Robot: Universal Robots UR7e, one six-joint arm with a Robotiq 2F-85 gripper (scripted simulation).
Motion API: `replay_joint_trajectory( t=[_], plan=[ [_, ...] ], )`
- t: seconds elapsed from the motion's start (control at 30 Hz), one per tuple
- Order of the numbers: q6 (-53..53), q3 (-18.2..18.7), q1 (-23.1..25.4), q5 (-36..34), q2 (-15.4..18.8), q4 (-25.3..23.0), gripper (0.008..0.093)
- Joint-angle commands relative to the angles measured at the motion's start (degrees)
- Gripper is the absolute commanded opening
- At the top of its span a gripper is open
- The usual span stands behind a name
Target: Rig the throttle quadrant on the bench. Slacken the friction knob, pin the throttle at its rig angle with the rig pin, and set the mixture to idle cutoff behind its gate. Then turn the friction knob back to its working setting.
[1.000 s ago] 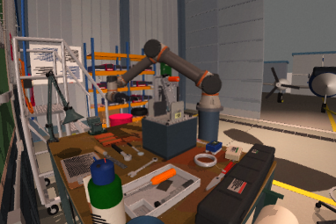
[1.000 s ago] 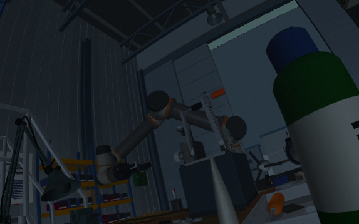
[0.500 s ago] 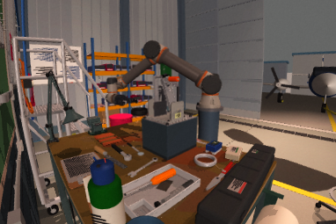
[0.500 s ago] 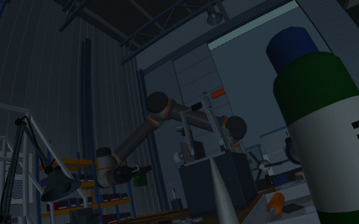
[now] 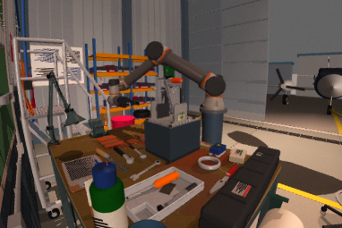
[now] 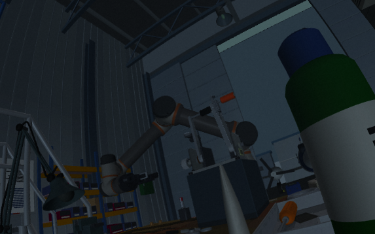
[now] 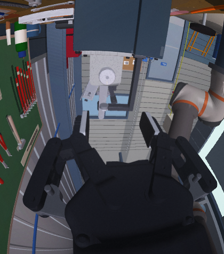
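Observation:
The friction knob (image 7: 107,76) is a pale round disc on the side of the quadrant; from the side camera it is hidden behind the quadrant frame. The throttle quadrant (image 5: 172,126) stands on a dark blue box at the bench's middle. Its levers rise above it, one with an orange handle (image 6: 226,97) and one with a black handle (image 6: 205,111). A rig pin with a red tip (image 6: 181,202) stands upright in a small block left of the box. My gripper (image 7: 115,125) is open and empty. It hangs in the air left of the quadrant, pointing at the knob, well short of it.
A black hard case (image 5: 244,187) lies along the bench's right edge. A green and white bottle (image 5: 107,191) stands at the near corner beside a white tray with an orange screwdriver (image 5: 165,179). Wrenches, a desk lamp (image 5: 60,106) and a stair frame sit on the left.

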Motion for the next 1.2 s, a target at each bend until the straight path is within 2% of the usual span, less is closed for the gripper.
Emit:
replay_joint_trajectory(
  t=[0.0, 0.23, 0.43, 1.17],
  plan=[
    [0.00, -0.02, 0.00, 0.00, -0.06, 0.01, 0.0680],
    [0.00, 0.42, 0.11, 0.10, -0.26, -0.21, 0.0680],
    [0.00, 2.54, 0.65, 0.63, -1.26, -1.33, 0.0680],
    [0.00, 17.44, 5.64, 5.64, -8.19, -9.32, 0.0680]
  ],
)
